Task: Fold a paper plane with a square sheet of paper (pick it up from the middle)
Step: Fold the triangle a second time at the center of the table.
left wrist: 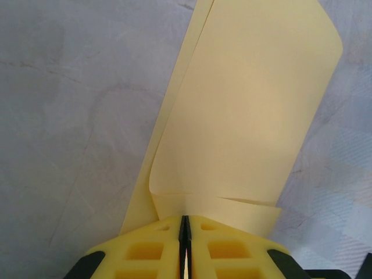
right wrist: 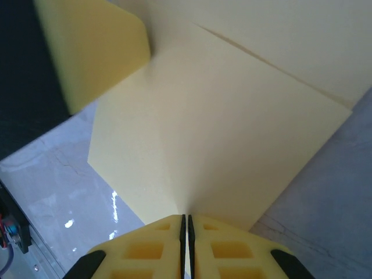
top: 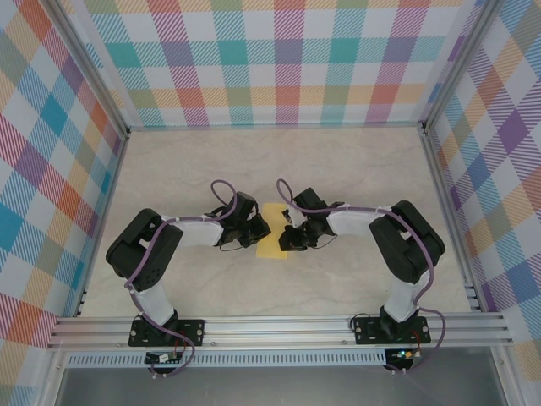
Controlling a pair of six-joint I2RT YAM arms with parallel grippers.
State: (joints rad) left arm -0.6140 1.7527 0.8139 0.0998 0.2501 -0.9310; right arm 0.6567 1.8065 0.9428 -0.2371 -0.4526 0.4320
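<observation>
marbled table, plaid walls; left gripper and right gripper clamp yellow sheet.

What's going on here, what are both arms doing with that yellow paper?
Both arms reach in toward the square sheet of paper from either side. The left gripper is shut on one edge, where the sheet is bent over into layers. The right gripper is shut on the opposite side. The sheet is creased and partly folded, not yet a plane.
</observation>
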